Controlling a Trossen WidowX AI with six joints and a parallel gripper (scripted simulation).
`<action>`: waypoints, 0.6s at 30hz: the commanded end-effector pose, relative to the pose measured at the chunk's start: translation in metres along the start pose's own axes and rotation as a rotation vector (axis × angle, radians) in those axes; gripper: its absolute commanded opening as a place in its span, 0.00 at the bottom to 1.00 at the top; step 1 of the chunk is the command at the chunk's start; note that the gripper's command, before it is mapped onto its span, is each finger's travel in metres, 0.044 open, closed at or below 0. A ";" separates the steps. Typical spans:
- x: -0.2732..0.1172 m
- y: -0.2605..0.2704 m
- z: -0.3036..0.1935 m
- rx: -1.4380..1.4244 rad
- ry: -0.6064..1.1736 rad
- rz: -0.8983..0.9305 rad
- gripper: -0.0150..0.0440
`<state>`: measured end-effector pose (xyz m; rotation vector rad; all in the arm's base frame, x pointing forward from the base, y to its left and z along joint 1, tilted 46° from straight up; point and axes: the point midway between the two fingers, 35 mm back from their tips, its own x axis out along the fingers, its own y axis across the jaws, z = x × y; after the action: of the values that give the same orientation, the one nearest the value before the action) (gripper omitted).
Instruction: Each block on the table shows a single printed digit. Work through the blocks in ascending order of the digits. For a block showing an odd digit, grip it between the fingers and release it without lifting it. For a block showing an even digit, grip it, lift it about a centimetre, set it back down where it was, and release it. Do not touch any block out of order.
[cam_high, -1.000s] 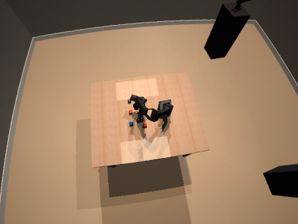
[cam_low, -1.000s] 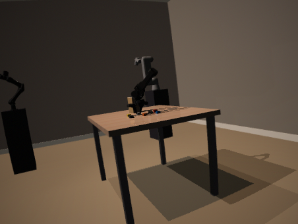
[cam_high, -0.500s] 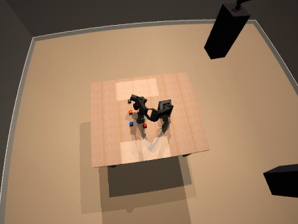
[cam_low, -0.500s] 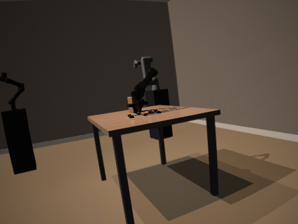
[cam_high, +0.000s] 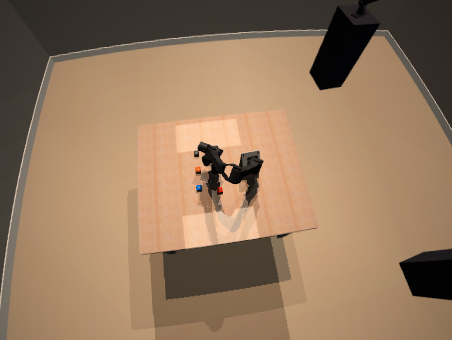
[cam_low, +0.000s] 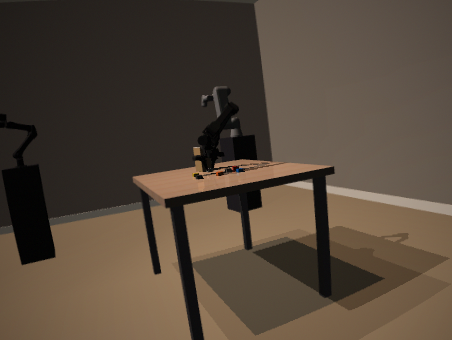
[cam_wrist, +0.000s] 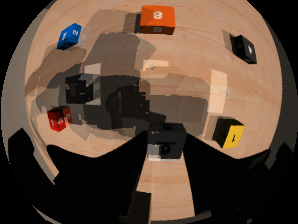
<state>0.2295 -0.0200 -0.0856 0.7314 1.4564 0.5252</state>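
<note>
My gripper (cam_wrist: 165, 136) (cam_low: 210, 169) is shut on a dark grey block (cam_wrist: 172, 132), low over the table; its digit reads as 6 or 9, with a bar above it. Any gap under this block cannot be made out. A yellow block (cam_wrist: 233, 136) (cam_low: 195, 175) shows 1, right of the fingers in the wrist view. A blue block (cam_wrist: 69, 36) (cam_high: 199, 188) shows 2. An orange block (cam_wrist: 158, 20) (cam_high: 198, 170) shows 8. A red block (cam_wrist: 59, 119) (cam_high: 220, 190), a shadowed dark block (cam_wrist: 75, 90) and a black block (cam_wrist: 245, 49) (cam_high: 196, 154) have unclear digits.
The wooden table (cam_high: 165, 225) (cam_low: 170, 187) carries the arm's base (cam_high: 250, 159). The arm's shadows fall over the left part of the wrist view. Dark pedestals (cam_high: 345, 47) (cam_low: 28, 215) stand away from the table.
</note>
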 end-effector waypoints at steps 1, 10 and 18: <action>-0.002 0.000 0.000 -0.007 0.002 -0.003 0.46; -0.002 0.000 0.000 -0.007 0.002 -0.003 0.46; 0.006 0.000 0.001 -0.007 0.002 -0.003 0.46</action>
<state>0.2311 -0.0197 -0.0873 0.7170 1.4515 0.5288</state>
